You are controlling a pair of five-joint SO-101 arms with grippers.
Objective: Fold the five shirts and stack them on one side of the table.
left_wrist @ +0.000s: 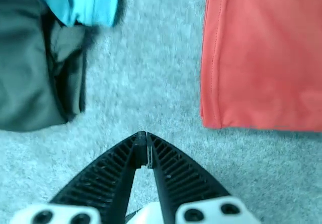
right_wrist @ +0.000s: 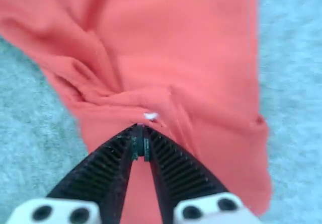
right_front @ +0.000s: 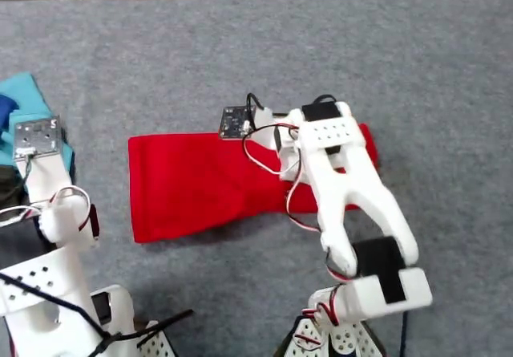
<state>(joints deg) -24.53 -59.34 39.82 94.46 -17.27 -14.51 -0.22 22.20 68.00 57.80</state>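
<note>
A red shirt [right_front: 200,184] lies folded into a long strip across the middle of the grey table [right_front: 417,68]. My right gripper [right_wrist: 140,133] is shut on a bunched ridge of the red shirt [right_wrist: 191,58], with creases running out from its tips and a small white tag just beyond them. The right arm [right_front: 337,172] covers the strip's right part. My left gripper [left_wrist: 146,148] is shut with nothing in it, well above bare table just off a near corner of the red shirt [left_wrist: 261,58]. A teal shirt [left_wrist: 80,0] and a black shirt [left_wrist: 30,68] lie on its other side.
The teal shirt [right_front: 24,92] and dark cloth [right_front: 10,184] sit at the table's left edge, beside the left arm [right_front: 60,212]. Open grey table stretches behind and to the right of the red shirt. Both arm bases stand at the front edge.
</note>
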